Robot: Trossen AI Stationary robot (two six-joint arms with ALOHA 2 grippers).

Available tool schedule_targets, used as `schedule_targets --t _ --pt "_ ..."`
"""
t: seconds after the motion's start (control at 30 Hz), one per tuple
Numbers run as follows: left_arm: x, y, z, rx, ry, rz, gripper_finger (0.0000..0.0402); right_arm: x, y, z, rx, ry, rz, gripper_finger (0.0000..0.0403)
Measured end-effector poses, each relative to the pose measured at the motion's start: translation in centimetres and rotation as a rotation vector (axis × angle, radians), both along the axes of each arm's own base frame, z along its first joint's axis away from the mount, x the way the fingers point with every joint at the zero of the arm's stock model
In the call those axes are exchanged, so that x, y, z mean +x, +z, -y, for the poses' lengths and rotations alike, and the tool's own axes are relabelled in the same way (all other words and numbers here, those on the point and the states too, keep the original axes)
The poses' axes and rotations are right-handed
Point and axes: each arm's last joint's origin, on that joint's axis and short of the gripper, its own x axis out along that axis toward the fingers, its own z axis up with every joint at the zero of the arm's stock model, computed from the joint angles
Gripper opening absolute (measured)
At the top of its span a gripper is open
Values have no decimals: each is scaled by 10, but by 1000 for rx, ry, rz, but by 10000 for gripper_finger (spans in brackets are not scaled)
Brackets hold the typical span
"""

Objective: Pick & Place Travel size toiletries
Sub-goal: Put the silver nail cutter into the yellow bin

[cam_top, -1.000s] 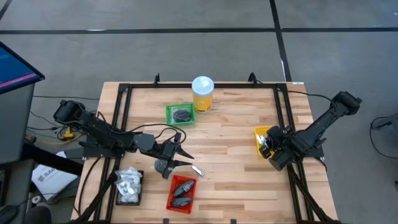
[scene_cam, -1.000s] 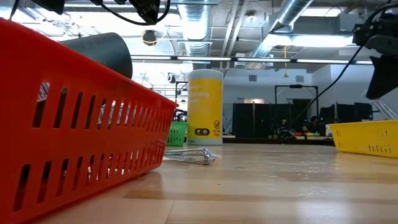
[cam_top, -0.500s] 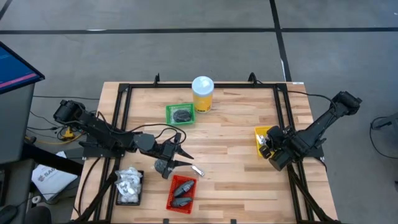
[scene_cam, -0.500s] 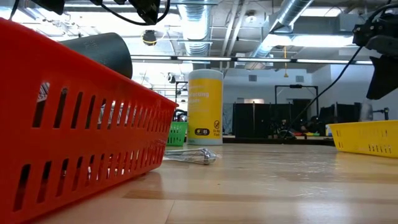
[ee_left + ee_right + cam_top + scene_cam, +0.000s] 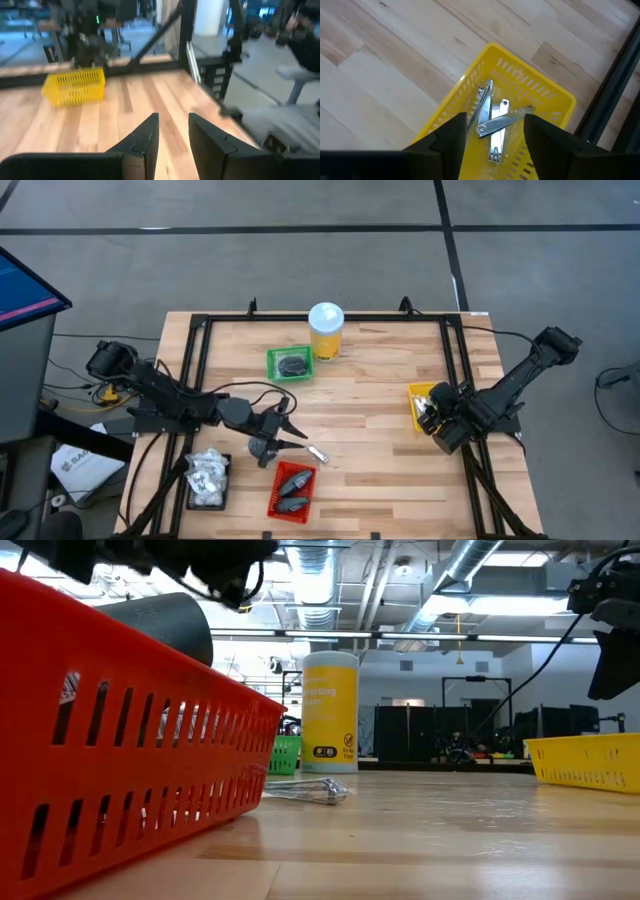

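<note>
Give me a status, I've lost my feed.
Right pincer open over yellow tray, silvery clippers inside. Left pincer empty, above the table. One silvery piece loose near red tray.

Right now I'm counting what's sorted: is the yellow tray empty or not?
Not empty. The yellow tray holds silvery nail clippers, seen between the right arm's spread fingers.

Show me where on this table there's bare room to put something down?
The widest bare wood lies mid-table, between the yellow jar, the yellow tray and the red tray. It is crowded at the front left, around the left arm's fingers, the black tray and a small metal piece.
</note>
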Motion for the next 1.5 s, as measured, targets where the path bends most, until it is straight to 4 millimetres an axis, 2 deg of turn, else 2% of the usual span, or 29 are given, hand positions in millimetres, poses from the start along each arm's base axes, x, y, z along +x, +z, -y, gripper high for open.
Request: schedule_targets --t 0.23,0.4,0.6,0.93,1.5 --pt "-1 -20 -2 9 10 -116 97 0 0 0 2 0 2 181" --pt "9 -34 -2 37 20 -182 97 0 0 0 4 0 5 173" --pt "24 -53 -12 66 55 -309 97 1 0 -1 8 9 8 168" --pt "37 -71 -18 82 11 -492 97 2 0 -1 11 9 12 168" --pt "47 -98 -15 170 -25 -582 97 3 0 -2 14 28 13 166"
